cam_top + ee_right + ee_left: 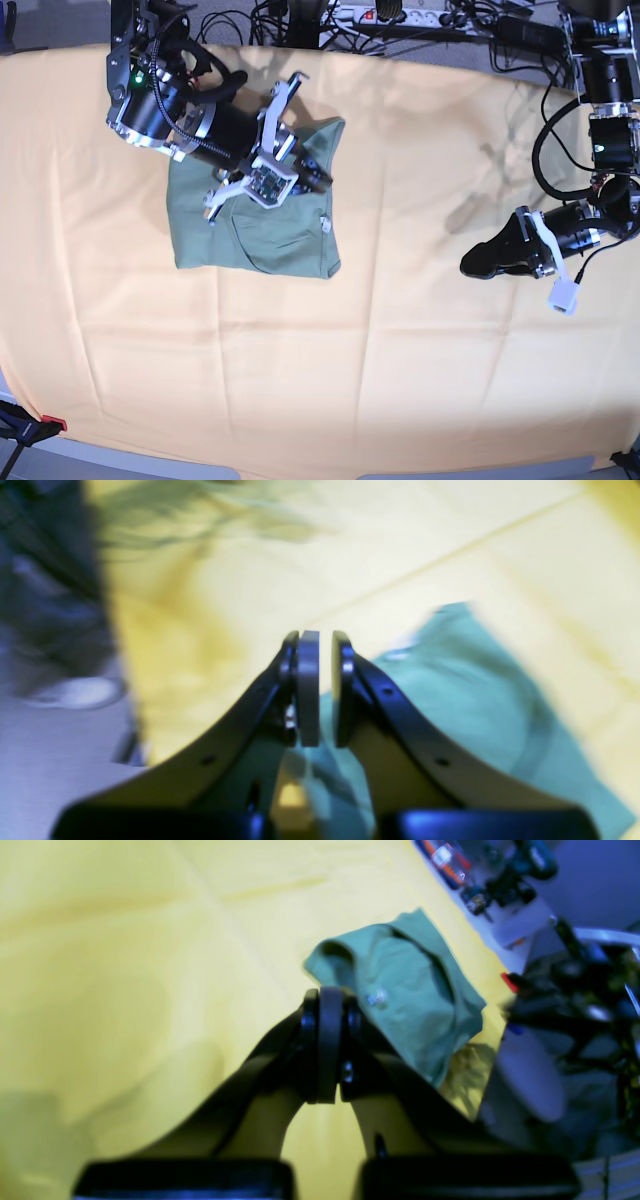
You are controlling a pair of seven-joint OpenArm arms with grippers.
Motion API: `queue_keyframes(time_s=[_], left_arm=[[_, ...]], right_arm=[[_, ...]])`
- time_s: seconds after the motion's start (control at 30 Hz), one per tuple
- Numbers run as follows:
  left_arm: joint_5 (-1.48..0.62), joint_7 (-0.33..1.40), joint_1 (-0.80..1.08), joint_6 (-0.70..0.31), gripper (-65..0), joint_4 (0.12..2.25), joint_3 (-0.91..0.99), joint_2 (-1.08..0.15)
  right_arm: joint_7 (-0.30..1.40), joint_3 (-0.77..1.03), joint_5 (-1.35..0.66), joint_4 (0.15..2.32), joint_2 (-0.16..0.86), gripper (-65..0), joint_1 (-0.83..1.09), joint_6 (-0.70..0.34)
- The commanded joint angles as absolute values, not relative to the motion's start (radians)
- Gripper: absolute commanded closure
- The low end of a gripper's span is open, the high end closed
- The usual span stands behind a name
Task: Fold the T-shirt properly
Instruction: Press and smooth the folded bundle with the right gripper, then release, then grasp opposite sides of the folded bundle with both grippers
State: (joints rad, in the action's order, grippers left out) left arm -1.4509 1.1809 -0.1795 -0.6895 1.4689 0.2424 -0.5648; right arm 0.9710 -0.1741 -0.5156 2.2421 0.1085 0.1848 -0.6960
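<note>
The T-shirt [255, 220] lies as a folded sage-green rectangle on the left half of the table, with a small white tag [324, 224] at its right edge. My right gripper [315, 177] hovers over the shirt's upper right part. In the right wrist view its pads [308, 680] stand almost together, with only a thin slit and nothing in it, above the T-shirt [465, 695]. My left gripper [472, 264] is shut and empty, far to the shirt's right over bare cloth. In the left wrist view, its tips [330, 992] point at the T-shirt [415, 990].
A pale orange-yellow cloth [400, 350] covers the whole table. Cables and a power strip [400, 15] run along the far edge. A red clamp [50, 425] grips the near left corner. Beyond the table edge sits dark equipment clutter [575, 990].
</note>
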Motion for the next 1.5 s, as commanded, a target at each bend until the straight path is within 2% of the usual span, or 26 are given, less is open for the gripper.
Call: queue_keyframes(time_s=[0.0, 0.17, 0.33, 0.4, 0.7, 0.87, 0.97, 1.17, 1.47], left_arm=[[-1.468, 1.169, -0.194, -0.698, 0.0, 1.522, 0.246, -0.586], [-1.41, 1.168, -0.161, -0.698, 0.0, 1.69, 0.196, -0.603], [-1.382, 1.155, -0.1, -0.698, 0.0, 1.83, 0.109, -0.6], [-1.321, 1.129, -0.083, -0.698, 0.0, 1.878, 0.057, -0.598], [-0.953, 0.961, -0.078, -0.698, 0.0, 1.958, -0.282, -0.594], [-0.809, 0.937, -0.078, -0.698, 0.0, 1.98, -0.411, -0.543], [-0.694, 0.883, -0.078, -0.698, 0.0, 1.982, -0.462, -0.509], [-0.619, 0.866, -0.078, -0.698, 0.0, 1.982, -0.533, -0.477], [-0.501, 0.803, -0.078, -0.655, 0.0, 1.94, -0.55, -0.476]], right_arm=[[0.941, -0.16, -0.522, 2.258, 0.128, 0.0, 0.161, -0.698], [0.891, -0.07, -0.514, 2.258, 0.216, 0.0, 0.097, -0.664], [0.801, 0.059, -0.368, 2.244, 0.276, 0.0, 0.065, -0.426], [0.794, 0.091, -0.362, 2.219, 0.289, 0.0, 0.049, -0.397], [0.777, 0.072, -0.365, 1.939, 0.297, 0.0, -0.072, -0.449], [0.778, 0.072, -0.364, 1.754, 0.3, 0.0, -0.192, -0.451], [0.782, 0.072, -0.358, 1.665, 0.301, 0.0, -0.235, -0.454], [0.826, 0.054, -0.487, 1.561, 0.308, 0.0, -0.247, -0.624], [0.831, -0.082, -0.444, 1.548, 0.352, 0.0, -0.247, -0.65]])
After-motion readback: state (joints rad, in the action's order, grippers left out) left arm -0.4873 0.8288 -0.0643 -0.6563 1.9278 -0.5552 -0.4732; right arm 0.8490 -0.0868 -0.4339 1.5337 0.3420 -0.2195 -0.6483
